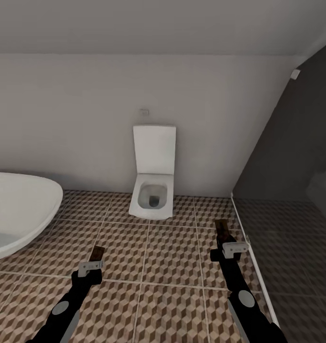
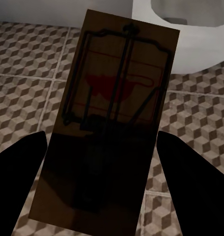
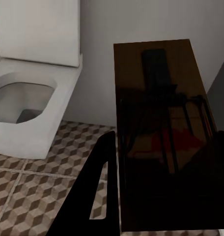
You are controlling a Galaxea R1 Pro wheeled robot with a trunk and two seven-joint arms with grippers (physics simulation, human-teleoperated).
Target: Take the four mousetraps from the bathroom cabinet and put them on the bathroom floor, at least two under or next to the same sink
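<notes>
Two mousetraps are in hand. In the head view my left gripper (image 1: 93, 263) is shut on one mousetrap (image 1: 97, 252), held low above the bathroom floor (image 1: 172, 267). The left wrist view shows that dark board (image 2: 112, 118) with its wire parts and red mark, a black finger (image 2: 18, 189) against each long edge. My right gripper (image 1: 229, 247) is shut on a second mousetrap (image 1: 222, 230), which looms large in the right wrist view (image 3: 166, 137) beside one finger (image 3: 92, 194). The cabinet and the bathroom sink are out of view.
A white toilet (image 1: 152, 193) with raised lid stands against the back wall straight ahead. An oval white bathtub (image 1: 17, 214) juts in from the left. At the right, a white threshold strip (image 1: 251, 257) borders a darker walled area (image 1: 296, 247).
</notes>
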